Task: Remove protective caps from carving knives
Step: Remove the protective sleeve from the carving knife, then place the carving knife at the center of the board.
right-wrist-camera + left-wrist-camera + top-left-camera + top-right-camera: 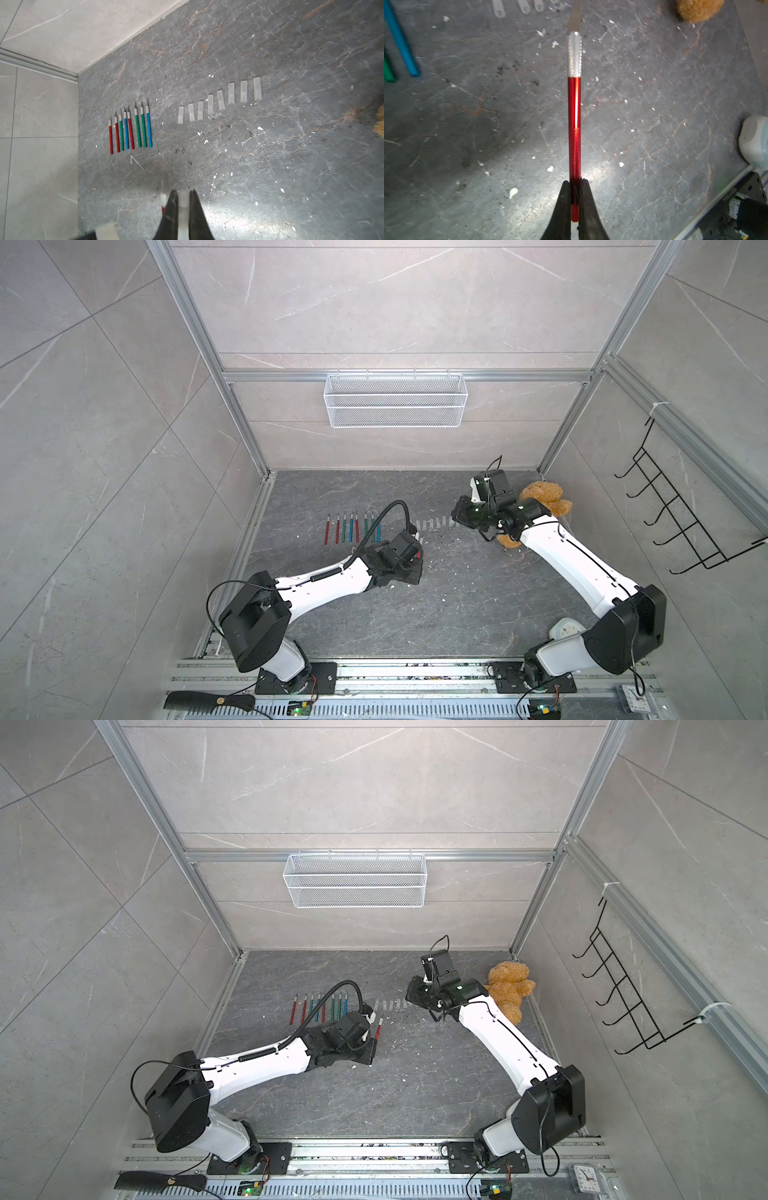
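Left gripper (575, 182) is clamped on the tail of a thin red-handled carving knife (574, 124). This leaves its bare blade exposed, likely so the narrowed right gripper (183, 191) can fit the translucent plastic cap it holds.

1. The tabletop (415, 614) is a dark grey slab veined like marble and scuffed, with pale walls along its far and side edges.
2. Eight carving knives (131, 131) lie side by side in a tight row toward the left. Their blades are bare and point at the far wall. Three are red, three green and two blue.
3. Eight protective caps (220, 100) lie in a spaced row right of the knives, none touching.
4. A brown teddy bear (544, 493) lies by the far right edge.
5. White flecks (260, 128) are scattered across the surface, and a white round object (566, 628) sits near the front right.
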Robot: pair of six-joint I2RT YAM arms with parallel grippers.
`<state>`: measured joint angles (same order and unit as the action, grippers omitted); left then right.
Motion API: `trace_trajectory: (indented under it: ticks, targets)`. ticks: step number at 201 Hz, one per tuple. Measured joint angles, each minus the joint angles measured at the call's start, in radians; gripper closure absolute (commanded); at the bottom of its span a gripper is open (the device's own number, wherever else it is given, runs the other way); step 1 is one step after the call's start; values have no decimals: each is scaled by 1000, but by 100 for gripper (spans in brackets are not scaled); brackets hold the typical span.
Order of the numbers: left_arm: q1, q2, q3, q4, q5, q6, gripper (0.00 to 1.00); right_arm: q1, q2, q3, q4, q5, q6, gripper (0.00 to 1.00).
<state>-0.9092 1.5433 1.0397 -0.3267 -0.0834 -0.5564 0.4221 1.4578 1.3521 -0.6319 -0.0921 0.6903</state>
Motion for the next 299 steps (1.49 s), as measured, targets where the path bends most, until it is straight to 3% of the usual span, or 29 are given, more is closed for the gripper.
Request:
trace_trajectory:
  ticks: [46,82,161,299]
  targets:
    - [147,14,60,-77,-25,-8,100,0,-100,-62,-19,-27,-46,100]
    - [208,96,168,-119,-47,-14,100,0,-134,-97,-43,-45,-79,100]
    - [263,307,322,-225,-76,-21,100,3,-207,-175,-84,-51,-124,100]
    - [309,559,588,-337,-100,-21,100,32,-259,-249,-83,-69,-134,100]
